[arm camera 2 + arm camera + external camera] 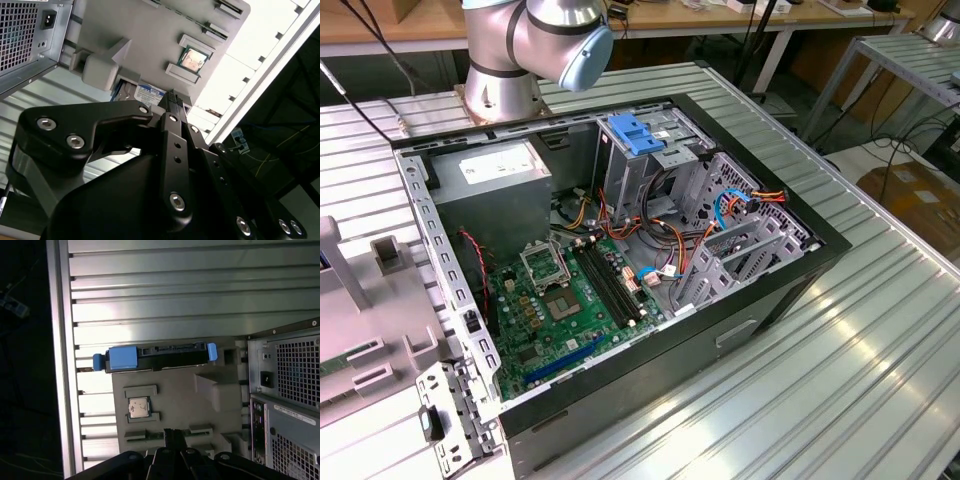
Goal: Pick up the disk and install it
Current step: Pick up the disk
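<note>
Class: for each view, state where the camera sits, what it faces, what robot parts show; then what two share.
Exterior view: off the arm, looking down into the computer case; arm joint shows.
First wrist view: on the arm, facing the disk at the grey fixture's edge; end effector shows.
Second wrist view: on the arm, looking along the end effector at that fixture.
Both wrist views share the fixture's chip.

The arm's silver base [500, 95] is seen in the exterior view at the far side of the open computer case [740, 330], with a grey-blue joint [570, 40] bent just above the base. In both wrist views the black gripper [172, 100] [173, 433] is held outside the case, near its rear panel, and is pointed downwards. Its two fingers are seen pressed together, with nothing gripped between them.
</note>
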{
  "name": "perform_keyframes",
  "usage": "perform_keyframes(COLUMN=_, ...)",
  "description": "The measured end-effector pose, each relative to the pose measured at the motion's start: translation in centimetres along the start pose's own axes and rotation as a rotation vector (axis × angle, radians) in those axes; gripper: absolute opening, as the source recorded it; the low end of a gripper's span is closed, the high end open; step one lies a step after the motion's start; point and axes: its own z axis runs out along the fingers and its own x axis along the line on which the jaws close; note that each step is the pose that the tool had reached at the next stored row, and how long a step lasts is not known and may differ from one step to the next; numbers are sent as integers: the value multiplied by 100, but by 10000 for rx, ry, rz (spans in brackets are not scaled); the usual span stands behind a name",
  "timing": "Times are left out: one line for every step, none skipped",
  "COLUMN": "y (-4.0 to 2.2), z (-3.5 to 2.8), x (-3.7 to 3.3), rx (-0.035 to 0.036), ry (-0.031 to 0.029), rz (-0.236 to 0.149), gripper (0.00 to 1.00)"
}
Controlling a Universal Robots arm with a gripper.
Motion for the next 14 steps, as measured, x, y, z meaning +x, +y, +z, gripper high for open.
perform_keyframes(y=0, z=0, x=0, rx=0, ry=0, rz=-24, gripper=11)
perform_keyframes(y=0, z=-1, x=0, rx=-1, ry=-1, rz=-66, gripper=11)
perform_keyframes(y=0, z=0, x=0, rx=-4, ry=-4, rz=-149, gripper=11)
perform_keyframes(y=0, z=0, x=0, rx=-6, ry=-5, rz=-205, gripper=11)
perform_keyframes(y=0, z=0, x=0, rx=-7, ry=-6, rz=-247, gripper=11)
perform_keyframes(y=0, z=0, x=0, rx=-9, ry=-8, rz=-307, gripper=11)
perform_keyframes(y=0, z=0, x=0, rx=-11, ry=-10, rz=-388, gripper=11)
perform_keyframes(y=0, z=0, x=0, rx=-13, ry=-11, rz=-439, gripper=11)
perform_keyframes(y=0, z=0, x=0, rx=-14, ry=-13, rz=-487, gripper=11)
perform_keyframes(y=0, z=0, x=0, rx=-16, ry=-15, rz=-554, gripper=11)
perform_keyframes(y=0, z=0, x=0, rx=-18, ry=-17, rz=-616, gripper=11)
perform_keyframes(y=0, z=0, x=0, rx=-21, ry=-19, rz=-707, gripper=11)
perform_keyframes(y=0, z=0, x=0, rx=-23, ry=-20, rz=-769, gripper=11)
perform_keyframes(y=0, z=0, x=0, rx=-24, ry=-22, rz=-817, gripper=11)
